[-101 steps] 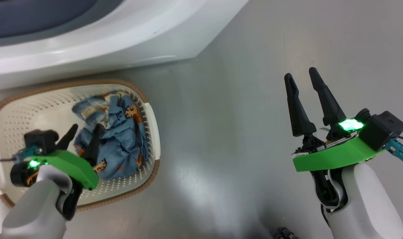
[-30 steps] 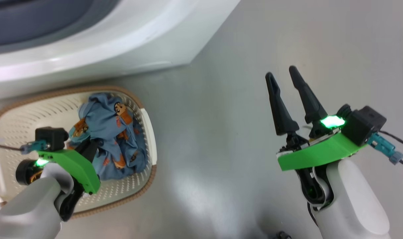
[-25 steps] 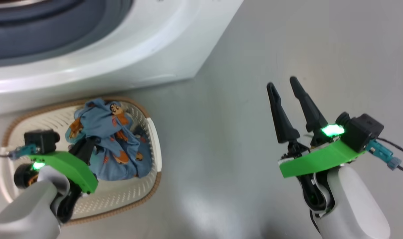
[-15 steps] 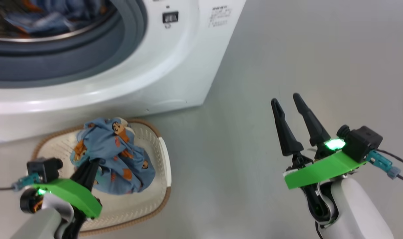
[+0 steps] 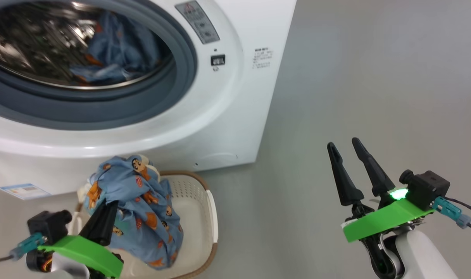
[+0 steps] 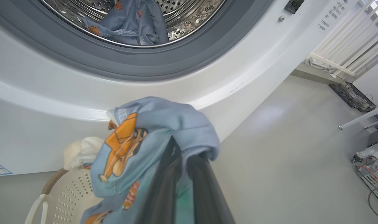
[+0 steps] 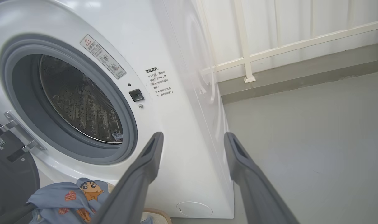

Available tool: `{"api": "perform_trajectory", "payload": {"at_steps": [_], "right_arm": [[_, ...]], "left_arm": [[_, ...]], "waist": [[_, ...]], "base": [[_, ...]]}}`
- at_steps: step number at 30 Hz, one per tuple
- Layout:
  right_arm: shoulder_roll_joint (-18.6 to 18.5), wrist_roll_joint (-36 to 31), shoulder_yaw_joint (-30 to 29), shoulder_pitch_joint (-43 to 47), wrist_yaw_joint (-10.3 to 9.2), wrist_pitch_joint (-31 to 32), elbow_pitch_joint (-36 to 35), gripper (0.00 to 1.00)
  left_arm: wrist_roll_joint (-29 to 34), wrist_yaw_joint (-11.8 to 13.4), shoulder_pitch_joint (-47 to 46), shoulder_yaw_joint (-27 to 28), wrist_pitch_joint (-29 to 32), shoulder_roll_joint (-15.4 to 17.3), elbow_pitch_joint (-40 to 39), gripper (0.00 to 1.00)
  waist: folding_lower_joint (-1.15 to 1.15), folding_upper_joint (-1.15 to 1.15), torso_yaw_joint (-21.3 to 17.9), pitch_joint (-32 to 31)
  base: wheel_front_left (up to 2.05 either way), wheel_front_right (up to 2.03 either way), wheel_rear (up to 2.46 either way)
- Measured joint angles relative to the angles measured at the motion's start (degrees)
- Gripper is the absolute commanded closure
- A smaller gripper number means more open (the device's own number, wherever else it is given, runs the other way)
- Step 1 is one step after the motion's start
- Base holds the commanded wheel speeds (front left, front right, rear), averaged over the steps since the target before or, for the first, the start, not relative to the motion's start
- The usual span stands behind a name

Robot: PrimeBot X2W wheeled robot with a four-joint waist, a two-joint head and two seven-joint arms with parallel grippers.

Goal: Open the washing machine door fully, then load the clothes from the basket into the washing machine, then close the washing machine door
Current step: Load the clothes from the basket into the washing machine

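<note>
The washing machine door point(image 7: 11, 174) stands swung away to the left of the washing machine point(image 5: 227, 116), its dark rim just beside the hinge. The mouth is therefore free, and the step in hand looks to be carrying a load up into the drum.

The left end effector point(image 5: 105, 215) is clenched on a bundle of the clothes point(image 5: 142, 209), blue bear-print fabric, held in front of the washing machine's lower panel, below the opening. The bundle's lower end is down within the basket point(image 5: 212, 217), which sits on the floor just in front of the washing machine. Whether the fabric touches the basket's bottom I cannot tell. One blue garment point(image 5: 115, 50) already lies inside the steel drum point(image 5: 33, 42).

To do this well, I judge the arm should lift until the hanging end clears both the basket's rim and the lower lip of the grey gasket point(image 5: 103, 110). It should then enter through the middle of the washing machine's opening, deep enough that the fabric lands on the drum. It should let go only past the lip, because cloth draped across the gasket would foul the door on closing. A white piece point(image 6: 83, 151) near the top of the bundle may be only loosely caught, so a slow lift seems wise.

The right end effector point(image 5: 343, 144) is released and empty, to the right of the washing machine over bare floor, and is not needed for this.
</note>
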Motion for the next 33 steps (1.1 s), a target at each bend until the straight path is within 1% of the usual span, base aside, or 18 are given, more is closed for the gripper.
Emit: {"api": "perform_trajectory", "payload": {"at_steps": [7, 11, 13, 15, 27, 33], "right_arm": [[-1.25, 1.04, -0.12, 1.23, 0.00, 0.00, 0.65, 0.00], [-1.69, 1.49, -0.21, 2.24, 0.00, 0.00, 0.90, 0.00], [-1.93, 1.52, -0.24, 2.70, 0.00, 0.00, 1.07, 0.00], [-2.12, 1.53, -0.23, 3.26, 0.00, 0.00, 1.14, 0.00], [-3.32, 2.48, -0.59, 3.70, 0.00, 0.00, 1.21, 0.00], [-3.41, 2.48, -1.00, 5.19, 0.00, 0.00, 1.19, 0.00]], "left_arm": [[3.61, 0.00, 4.75, 6.77, 0.00, -1.36, -4.97, 1.00], [5.25, 0.08, 6.87, 9.03, 0.00, -2.46, -7.97, 1.00], [5.91, 0.52, 7.91, 9.84, 0.00, -2.67, -9.49, 1.00], [6.35, 0.91, 8.78, 10.24, 0.00, -2.70, -10.82, 1.00], [7.00, 5.19, 11.65, 12.11, 0.00, -1.97, -19.35, 1.00], [7.14, 6.20, 12.37, 12.18, 0.01, -1.90, -21.04, 1.00]], "waist": [[0.00, 0.00, 1.62, -4.21], [0.00, 0.00, 2.48, -6.15], [0.00, 0.00, 2.87, -7.05], [0.00, 0.00, 3.23, -7.88], [0.00, 0.00, 4.29, -11.31], [0.00, 0.00, 4.67, -11.62]], "base": [[0.00, 0.00, 0.00], [0.00, 0.00, 0.00], [0.00, 0.00, 0.00], [0.00, 0.00, 0.00], [0.00, 0.00, 0.00], [0.00, 0.00, 0.00]]}}
